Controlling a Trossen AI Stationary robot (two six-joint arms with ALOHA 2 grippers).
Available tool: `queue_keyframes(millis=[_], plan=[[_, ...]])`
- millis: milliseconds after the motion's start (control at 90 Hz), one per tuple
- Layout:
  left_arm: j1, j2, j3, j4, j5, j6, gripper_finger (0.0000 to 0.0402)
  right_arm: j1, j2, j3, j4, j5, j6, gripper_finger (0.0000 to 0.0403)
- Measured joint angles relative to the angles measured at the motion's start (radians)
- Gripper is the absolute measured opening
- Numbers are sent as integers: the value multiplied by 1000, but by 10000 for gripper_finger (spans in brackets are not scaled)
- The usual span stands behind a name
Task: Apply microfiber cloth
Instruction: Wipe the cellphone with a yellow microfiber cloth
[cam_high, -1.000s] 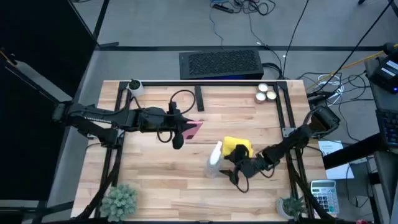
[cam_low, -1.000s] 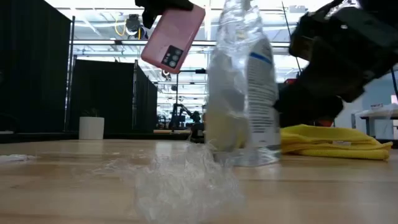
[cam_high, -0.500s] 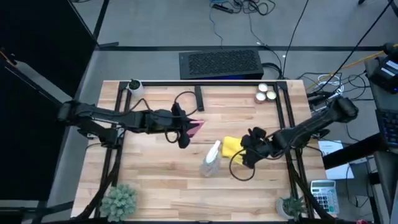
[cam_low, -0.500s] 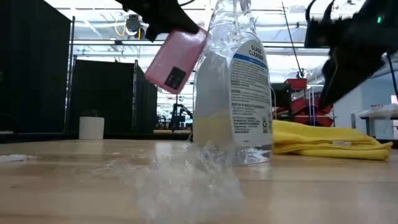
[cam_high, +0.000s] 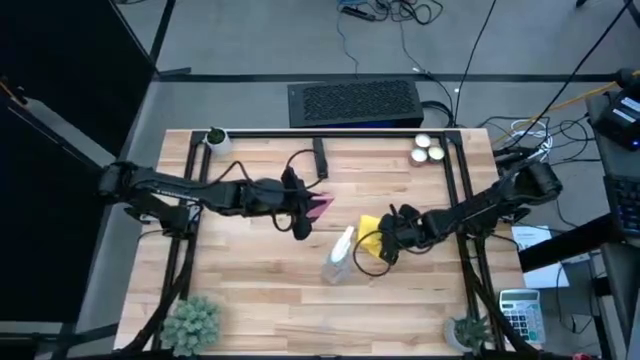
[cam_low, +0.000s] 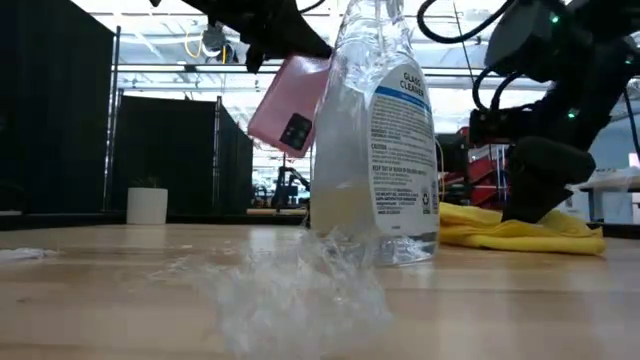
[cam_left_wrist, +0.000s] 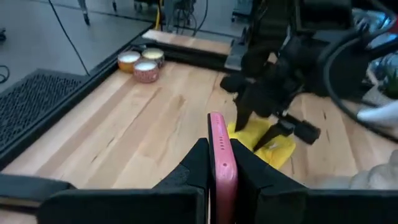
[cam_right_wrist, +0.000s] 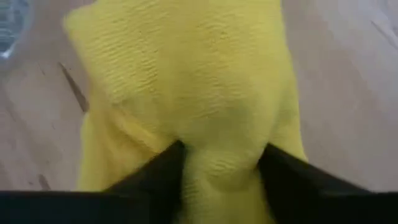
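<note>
At the centre of the high view we see the right gripper (cam_high: 384, 240) on the microfiber cloth (cam_high: 369, 232) beside a spray bottle (cam_high: 340, 256). Low view: bottle partly filled with clear liquid. Wrist views: left gripper (cam_left_wrist: 216, 163) clamps a pink phone (cam_left_wrist: 219, 155); right fingers (cam_right_wrist: 158, 174) pinch a cloth fold.

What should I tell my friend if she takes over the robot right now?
Left gripper: shut on the pink phone, held in the air above the table.
Right gripper: down on the yellow cloth, jaws pinching a fold of it.
The cloth lies on the table beside the spray bottle, which stands upright. There is a crumpled piece of clear plastic on the wood in front of the bottle.
Done: phone picked up, cloth gripped.
Left: lift the cloth and wipe the phone with it.
</note>
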Motion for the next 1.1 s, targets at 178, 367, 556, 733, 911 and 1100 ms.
queue_keyframes(millis=[178, 367, 556, 733, 911, 1100], plan=[[28, -3, 0, 128, -12, 6, 14, -14, -115, 42, -203, 39, -55, 19], [84, 2, 24, 388, 42, 51, 14, -18, -280, 240, -539, 247, -60, 6], [110, 53, 118, 450, 104, 82, 14, 28, -374, 483, -605, 430, -146, 5], [123, 128, 201, 442, 80, 129, 14, 134, -379, 649, -578, 495, -261, 5], [151, 186, 256, 523, 59, 98, 14, 194, -314, 663, -421, 528, -355, 5], [128, 267, 328, 537, 168, 37, 14, 164, -230, 660, -237, 820, -565, 5]])
